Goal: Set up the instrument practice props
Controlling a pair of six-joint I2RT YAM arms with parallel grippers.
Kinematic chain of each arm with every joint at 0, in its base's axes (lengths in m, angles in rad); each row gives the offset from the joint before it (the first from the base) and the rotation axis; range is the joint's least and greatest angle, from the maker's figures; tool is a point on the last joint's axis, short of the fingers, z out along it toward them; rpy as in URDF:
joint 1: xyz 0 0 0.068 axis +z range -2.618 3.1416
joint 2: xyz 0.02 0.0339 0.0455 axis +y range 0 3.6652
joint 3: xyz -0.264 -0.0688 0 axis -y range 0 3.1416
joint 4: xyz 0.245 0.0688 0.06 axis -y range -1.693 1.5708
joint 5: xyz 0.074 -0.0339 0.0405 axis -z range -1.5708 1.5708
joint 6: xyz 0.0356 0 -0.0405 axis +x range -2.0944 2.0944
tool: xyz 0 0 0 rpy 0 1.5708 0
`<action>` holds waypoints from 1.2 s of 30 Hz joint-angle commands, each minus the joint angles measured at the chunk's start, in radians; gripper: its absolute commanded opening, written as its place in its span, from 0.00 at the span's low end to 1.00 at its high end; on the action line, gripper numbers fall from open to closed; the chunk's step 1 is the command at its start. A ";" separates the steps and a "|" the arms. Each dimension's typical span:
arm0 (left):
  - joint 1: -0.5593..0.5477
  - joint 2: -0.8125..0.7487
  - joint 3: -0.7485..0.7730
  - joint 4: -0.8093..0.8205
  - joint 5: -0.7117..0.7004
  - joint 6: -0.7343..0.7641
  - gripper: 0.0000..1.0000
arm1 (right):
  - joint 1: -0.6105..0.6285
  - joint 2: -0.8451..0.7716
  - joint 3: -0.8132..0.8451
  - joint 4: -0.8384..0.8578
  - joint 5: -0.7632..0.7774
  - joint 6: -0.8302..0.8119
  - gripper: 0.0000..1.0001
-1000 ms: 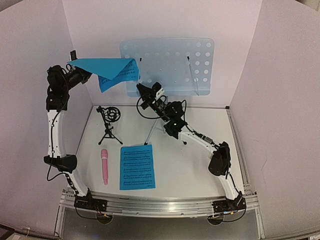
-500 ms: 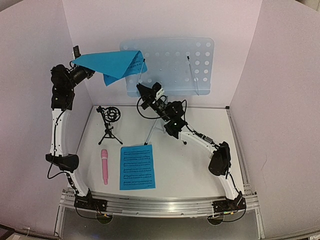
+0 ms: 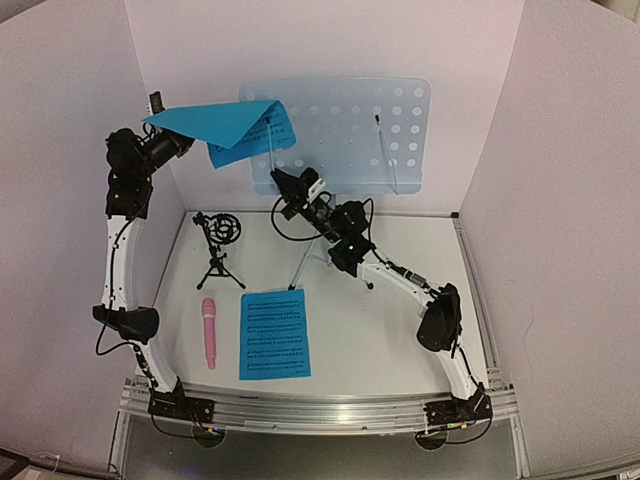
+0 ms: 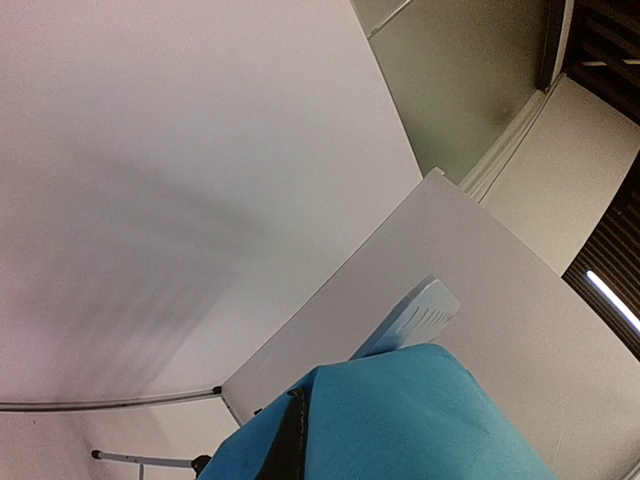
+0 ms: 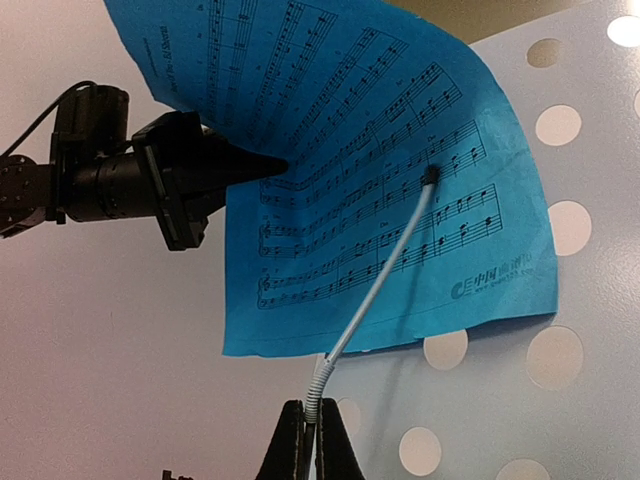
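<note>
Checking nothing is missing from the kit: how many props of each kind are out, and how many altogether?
Music stand: 1
Sheet music: 2, one flat on the table, one held aloft
Pink microphone: 1
Black tripod: 1
Total: 5

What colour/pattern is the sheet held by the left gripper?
Bright blue sheet music, printed with black staves and notes. Shows best in the right wrist view.

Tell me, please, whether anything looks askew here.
Yes: the sheet music pinched in the left fingers is bowed and skewed, only its right part over the music stand, behind the retaining wire that the right fingers hold.
</note>
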 commanded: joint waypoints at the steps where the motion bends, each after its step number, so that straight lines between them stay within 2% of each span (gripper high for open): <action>1: -0.004 0.013 0.007 -0.036 -0.029 0.049 0.00 | 0.015 -0.069 0.056 0.064 -0.091 -0.127 0.00; 8: -0.015 0.019 0.018 -0.047 -0.010 0.107 0.00 | 0.006 -0.090 0.013 0.054 -0.077 -0.141 0.00; 15: -0.065 0.030 0.035 -0.173 0.073 0.277 0.00 | 0.003 -0.105 -0.009 0.028 -0.071 -0.140 0.00; 19: -0.119 0.037 0.063 -0.264 0.085 0.427 0.00 | 0.002 -0.119 -0.027 0.021 -0.078 -0.133 0.00; 29: -0.151 0.099 0.178 -0.304 0.102 0.578 0.00 | 0.002 -0.143 -0.045 -0.015 -0.108 -0.122 0.00; 36: -0.154 0.125 0.213 -0.354 0.083 0.748 0.00 | 0.003 -0.148 -0.041 -0.031 -0.115 -0.113 0.00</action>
